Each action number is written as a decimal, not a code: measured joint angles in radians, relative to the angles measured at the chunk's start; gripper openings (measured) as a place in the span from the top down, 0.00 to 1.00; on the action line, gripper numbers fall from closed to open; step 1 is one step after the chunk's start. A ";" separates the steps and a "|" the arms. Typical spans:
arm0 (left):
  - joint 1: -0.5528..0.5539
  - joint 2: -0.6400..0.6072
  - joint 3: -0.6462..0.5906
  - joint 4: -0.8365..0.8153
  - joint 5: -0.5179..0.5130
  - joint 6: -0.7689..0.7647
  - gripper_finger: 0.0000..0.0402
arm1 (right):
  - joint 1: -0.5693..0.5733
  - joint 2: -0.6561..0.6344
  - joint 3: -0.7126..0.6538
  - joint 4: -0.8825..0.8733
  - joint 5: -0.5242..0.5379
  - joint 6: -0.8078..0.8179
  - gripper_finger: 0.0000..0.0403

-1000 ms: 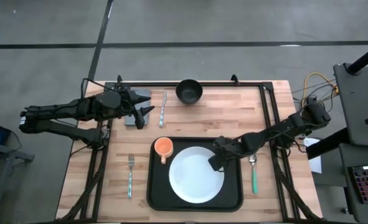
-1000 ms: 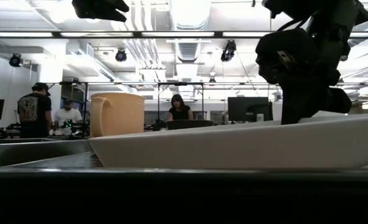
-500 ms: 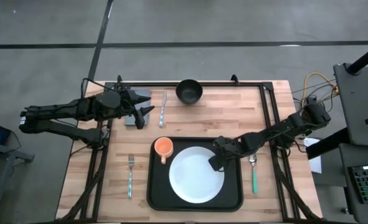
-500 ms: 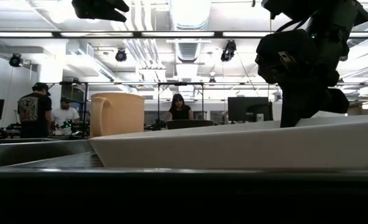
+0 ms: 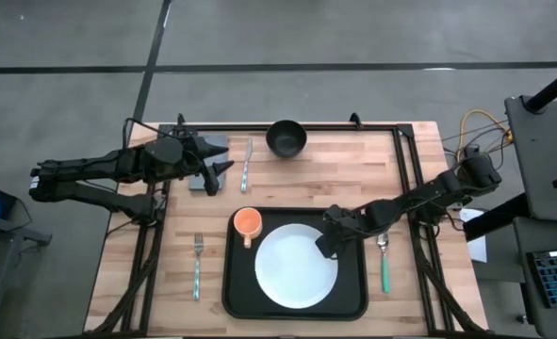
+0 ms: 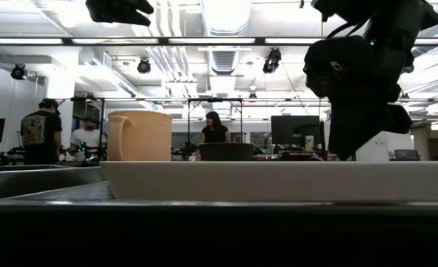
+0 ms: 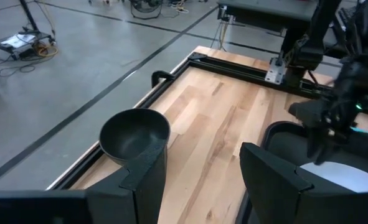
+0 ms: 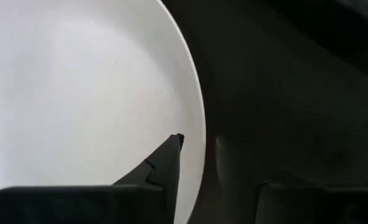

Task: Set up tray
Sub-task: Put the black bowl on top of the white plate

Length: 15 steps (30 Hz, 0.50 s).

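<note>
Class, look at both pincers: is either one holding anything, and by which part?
Nothing is held. The right pincer has just let go of the round white plate's rim; the plate lies flat in the black rectangular tray. The left pincer is open and empty.

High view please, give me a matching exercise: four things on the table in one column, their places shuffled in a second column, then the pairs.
Things:
1. round white plate
2. small orange cup
3. black round bowl
4. green-handled spoon

Places:
A. on the bare wood right of the black rectangular tray
B. at the table's far edge
C. middle of the tray
D. tray's far left corner

Pairs: 1-C, 2-D, 3-B, 4-A
</note>
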 joint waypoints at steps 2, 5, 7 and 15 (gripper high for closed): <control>0.000 0.002 0.000 -0.004 0.008 0.009 0.54 | -0.016 -0.041 0.026 -0.019 0.023 -0.019 0.75; 0.000 0.033 0.000 0.003 0.041 0.058 0.54 | -0.037 -0.131 0.100 -0.111 0.132 -0.056 0.73; 0.002 0.074 0.000 0.009 0.046 0.074 0.54 | -0.046 -0.188 0.163 -0.227 0.216 -0.073 0.71; 0.088 0.298 0.119 -0.081 0.042 0.127 0.54 | -0.048 -0.332 0.408 -0.493 0.296 -0.187 0.67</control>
